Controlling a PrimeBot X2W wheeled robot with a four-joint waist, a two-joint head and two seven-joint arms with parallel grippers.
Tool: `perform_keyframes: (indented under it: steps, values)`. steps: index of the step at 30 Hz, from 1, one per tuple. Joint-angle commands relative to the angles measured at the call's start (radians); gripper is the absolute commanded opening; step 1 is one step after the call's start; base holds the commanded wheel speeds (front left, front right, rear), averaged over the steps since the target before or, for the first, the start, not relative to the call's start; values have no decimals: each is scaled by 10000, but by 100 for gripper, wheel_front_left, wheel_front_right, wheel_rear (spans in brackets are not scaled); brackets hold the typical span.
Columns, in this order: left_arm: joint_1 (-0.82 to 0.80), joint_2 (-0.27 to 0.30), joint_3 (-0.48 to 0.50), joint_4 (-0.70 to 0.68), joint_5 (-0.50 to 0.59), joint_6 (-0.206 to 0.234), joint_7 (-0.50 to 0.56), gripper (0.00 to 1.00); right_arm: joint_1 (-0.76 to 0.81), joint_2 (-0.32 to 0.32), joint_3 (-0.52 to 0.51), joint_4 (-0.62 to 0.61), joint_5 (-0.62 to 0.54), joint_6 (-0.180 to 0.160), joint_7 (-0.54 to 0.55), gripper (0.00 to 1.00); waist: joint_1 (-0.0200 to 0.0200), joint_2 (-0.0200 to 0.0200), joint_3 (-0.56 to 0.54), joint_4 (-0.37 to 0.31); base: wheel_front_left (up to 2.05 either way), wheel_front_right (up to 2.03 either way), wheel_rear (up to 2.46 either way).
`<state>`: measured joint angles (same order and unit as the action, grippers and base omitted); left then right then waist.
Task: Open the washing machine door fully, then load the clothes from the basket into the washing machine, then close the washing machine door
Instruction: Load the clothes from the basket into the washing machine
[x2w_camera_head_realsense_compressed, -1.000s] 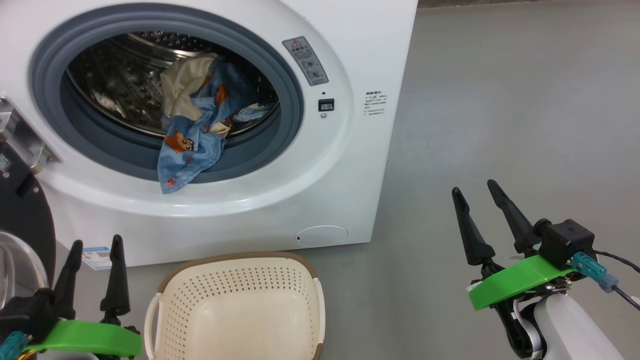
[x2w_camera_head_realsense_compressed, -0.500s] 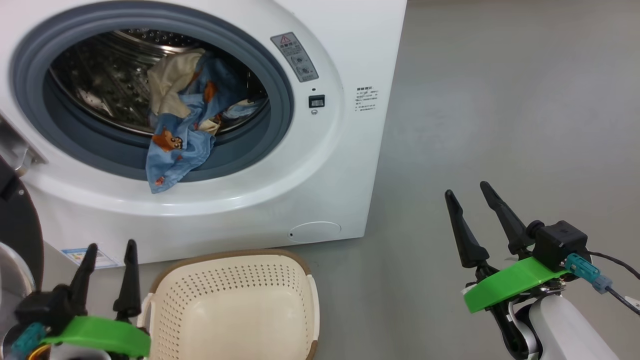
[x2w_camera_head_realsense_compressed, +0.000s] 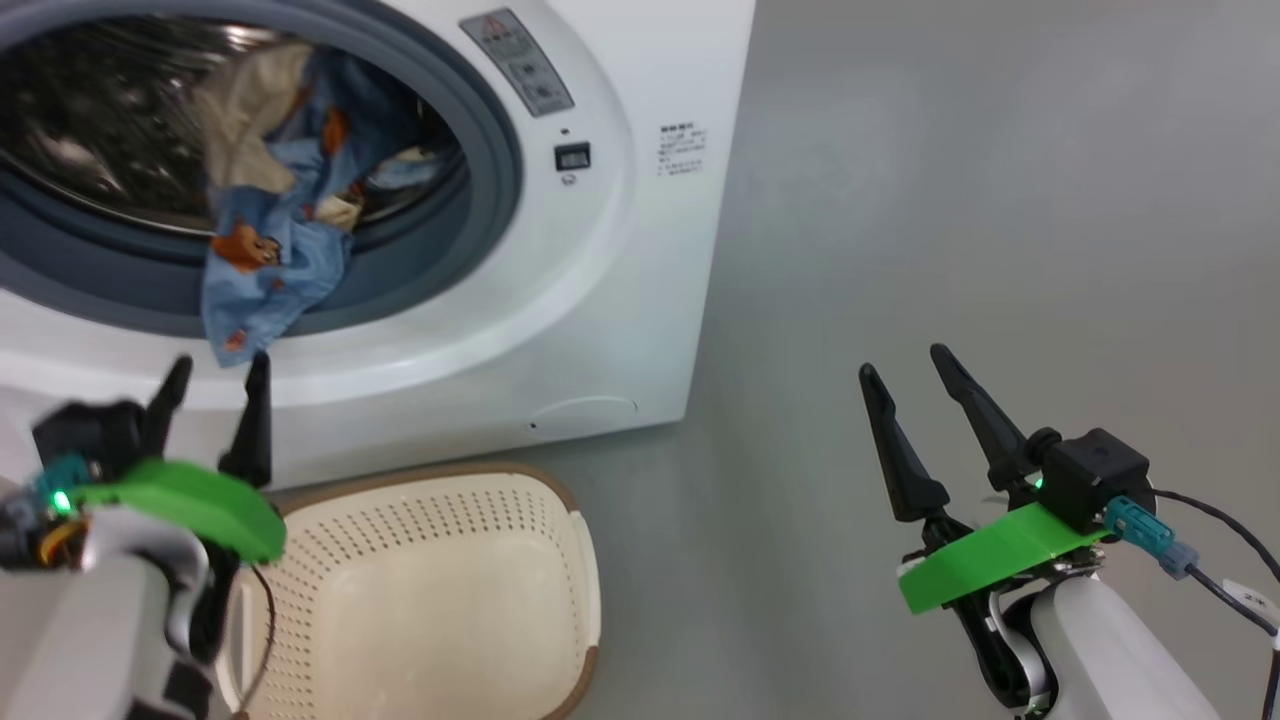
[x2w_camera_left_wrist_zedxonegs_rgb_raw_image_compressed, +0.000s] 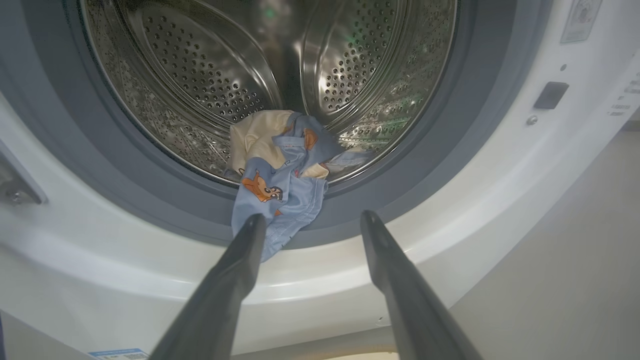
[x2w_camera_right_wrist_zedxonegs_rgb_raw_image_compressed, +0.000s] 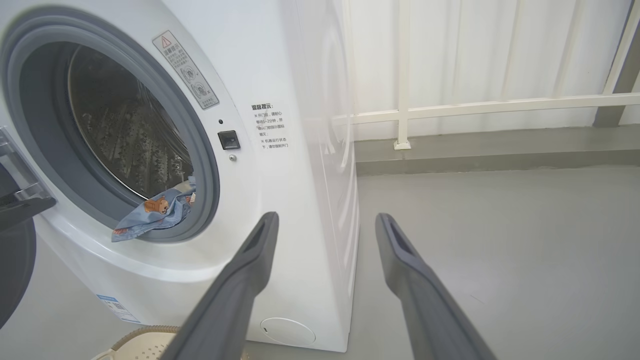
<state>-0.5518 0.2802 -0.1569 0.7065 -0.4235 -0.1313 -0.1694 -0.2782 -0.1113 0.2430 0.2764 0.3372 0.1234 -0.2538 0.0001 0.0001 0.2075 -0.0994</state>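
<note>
loading looks done: the clothes (x2w_camera_left_wrist_zedxonegs_rgb_raw_image_compressed: 280, 185) lie at the front lip of the drum (x2w_camera_left_wrist_zedxonegs_rgb_raw_image_compressed: 200, 75) in the washing machine (x2w_camera_head_realsense_compressed: 620, 300), and the basket (x2w_camera_head_realsense_compressed: 470, 545) sits bare on the floor (x2w_camera_head_realsense_compressed: 950, 200) by the machine's lower front edge. one blue flap droops out over the grey rubber ring (x2w_camera_left_wrist_zedxonegs_rgb_raw_image_compressed: 425, 165), so the next move prob. calls for tucking it in w/ the left gripper (x2w_camera_head_realsense_compressed: 220, 362), jaws wide apart & empty, tips just below that flap. only then can the washing machine door (x2w_camera_right_wrist_zedxonegs_rgb_raw_image_compressed: 15, 270), open on the robot's left, swing shut w/o pinching cloth. right gripper (x2w_camera_head_realsense_compressed: 902, 361) hangs spread, holding nothing, over open floor off the machine's right corner. plenty of room on the right; on the left, door & basket rim crowd close.
</note>
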Motion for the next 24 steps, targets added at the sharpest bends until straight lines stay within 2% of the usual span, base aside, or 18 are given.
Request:
perform_keyframes:
  steps: [1,11,20,24]
  values:
    - [-621,485,236,22,-73,7,6,100,-251,51,147,-302,-157,73,-80,100,-1,-1,518,-341,0,0,0]
    - [-3687,1358,-357,2671,424,111,777,100,-646,449,80,-690,-645,73,-80,100,-1,-1,1949,-945,0,0,0]
    - [-5610,1764,-779,4393,812,234,1761,100,-796,598,111,-860,-730,73,-80,100,-1,-1,2624,-1460,0,0,0]
    - [-6256,1906,-942,4884,983,434,1941,100,-829,606,155,-964,-599,73,-80,100,-1,-1,2846,-1593,0,0,0]
